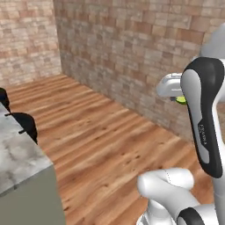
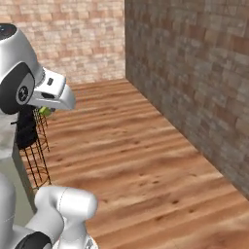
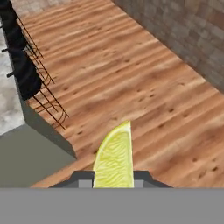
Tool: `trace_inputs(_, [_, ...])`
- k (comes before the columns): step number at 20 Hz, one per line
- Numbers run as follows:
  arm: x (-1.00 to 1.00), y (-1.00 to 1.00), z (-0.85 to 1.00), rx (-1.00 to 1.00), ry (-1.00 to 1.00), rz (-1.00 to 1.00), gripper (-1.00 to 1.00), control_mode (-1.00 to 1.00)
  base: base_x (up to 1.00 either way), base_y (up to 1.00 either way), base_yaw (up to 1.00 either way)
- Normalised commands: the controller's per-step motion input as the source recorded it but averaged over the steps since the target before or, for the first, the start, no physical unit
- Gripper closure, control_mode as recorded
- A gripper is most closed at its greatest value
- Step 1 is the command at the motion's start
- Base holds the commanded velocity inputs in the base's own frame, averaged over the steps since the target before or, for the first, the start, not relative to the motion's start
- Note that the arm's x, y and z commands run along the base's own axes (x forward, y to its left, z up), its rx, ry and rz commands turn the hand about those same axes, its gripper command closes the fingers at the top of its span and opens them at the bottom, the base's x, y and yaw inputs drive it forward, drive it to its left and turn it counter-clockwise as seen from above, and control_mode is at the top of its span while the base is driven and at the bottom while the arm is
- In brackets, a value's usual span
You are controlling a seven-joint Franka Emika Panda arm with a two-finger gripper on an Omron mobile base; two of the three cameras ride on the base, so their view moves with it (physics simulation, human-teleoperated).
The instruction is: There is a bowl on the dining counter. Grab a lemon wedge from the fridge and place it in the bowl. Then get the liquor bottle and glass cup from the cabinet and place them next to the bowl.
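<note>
The tool (image 3: 113, 181) is clenched on the lemon wedge (image 3: 114, 159), which stands upright between the two finger tips in the hand view, its pale yellow cut face with fine veins turned to the camera and its pointed end up. From the left base view a sliver of yellow-green shows just beside the white hand, held in the air above the wooden floor (image 1: 110, 140) and close to the brick wall (image 1: 132, 57). In the right base view the wedge peeks out under the hand. The marble tabletop (image 1: 17, 158) of the dining counter lies off to the arm's left, with black stools (image 3: 24, 74) on wire legs along its edge. Small grey lettering runs down the arm's dark link (image 1: 204, 132) but is too blurred to read
</note>
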Motion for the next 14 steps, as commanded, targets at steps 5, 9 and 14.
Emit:
trace_inputs(5, [0.00,0.00,0.00,0.00,0.00,0.00,1.00,1.00,1.00,-0.66,0.44])
trace_inputs(9, [0.00,0.00,0.00,0.00,0.00,0.00,1.00,1.00,1.00,-0.62,0.45])
trace_inputs(14, [0.00,0.00,0.00,0.00,0.00,0.00,1.00,1.00,1.00,-0.53,0.49])
